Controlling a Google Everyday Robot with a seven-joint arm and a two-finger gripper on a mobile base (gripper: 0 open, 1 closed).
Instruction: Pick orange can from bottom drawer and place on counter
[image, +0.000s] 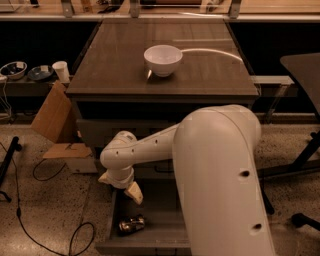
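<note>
The gripper (133, 192) hangs over the open bottom drawer (159, 220), below the front edge of the counter (115, 75) and towards its left corner. It is open. The can (131, 224) lies on its side in that drawer, apart from the gripper. A white bowl (163, 59) sits mid-counter.

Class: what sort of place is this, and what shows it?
Likely a robot test lab, kitchen-style: counter with white bowl, loose floor cables, cardboard; the gripper hangs over the open bottom drawer.
</note>
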